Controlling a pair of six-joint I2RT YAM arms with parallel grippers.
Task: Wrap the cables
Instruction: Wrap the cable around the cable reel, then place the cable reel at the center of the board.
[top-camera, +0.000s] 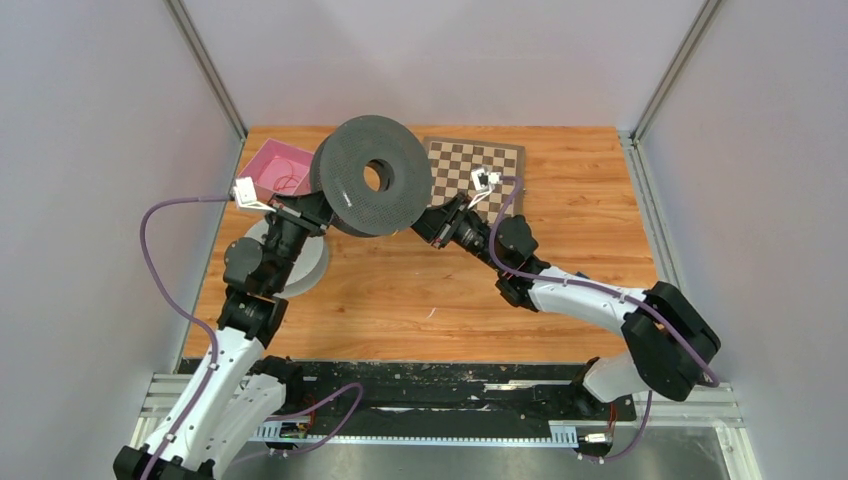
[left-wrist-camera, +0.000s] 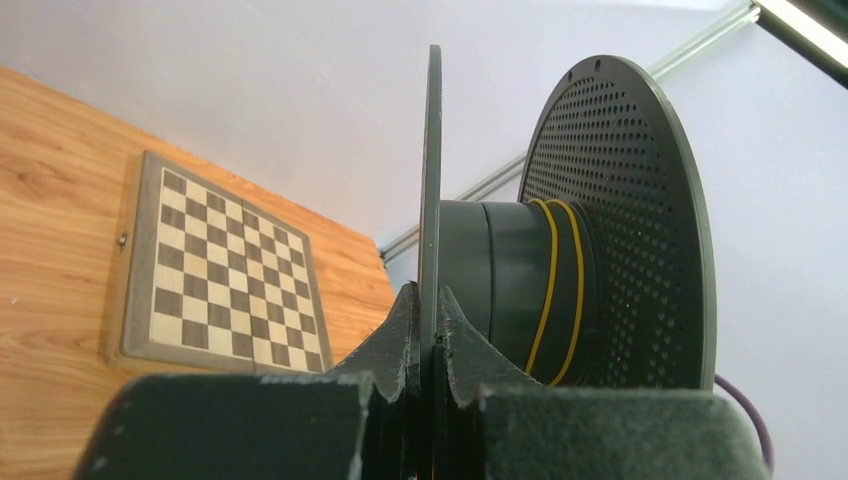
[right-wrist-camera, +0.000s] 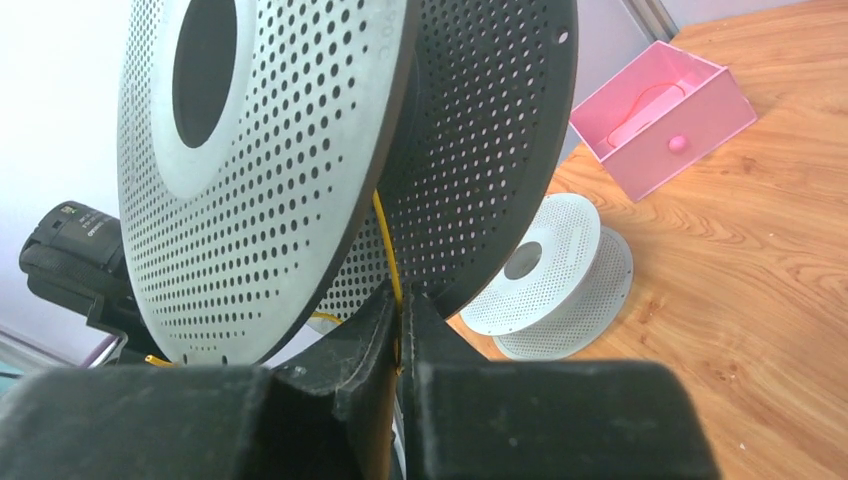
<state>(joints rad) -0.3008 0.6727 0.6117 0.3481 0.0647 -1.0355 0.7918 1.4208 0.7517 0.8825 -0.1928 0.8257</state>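
at the upper left of the top view, the orange-red cable (top-camera: 288, 184) lies as a loose loop inside the pink box (top-camera: 262, 172), well apart from both arms and not yet wound. just below it, a white spool (right-wrist-camera: 575, 255) lies flat on the worktop (top-camera: 420, 300) under your left arm.

your left pincer (left-wrist-camera: 430, 310) is clamped tight on the thin edge of one flange of the black spool (top-camera: 350, 190), holding it up off the worktop, on edge, with its hub axis roughly level. in the left wrist view, the yellow cable (left-wrist-camera: 550, 290) already sits in two turns round the hub, close to the far flange.

moving right, your right pincer (right-wrist-camera: 400, 310) is closed on the free run of the yellow cable, just beside the spool's rim. from the fingertips the cable climbs straight up the frame, leaning slightly left, into the gap between the two perforated flanges. so its long axis points from the pincer toward the hub, and the right arm is the one that has it.

the next turn likely depends on keeping that run in line with the gap; if it drifts sideways, it may catch on a flange edge.

the chessboard (top-camera: 450, 165) lies behind, at the upper right, and plays no part.
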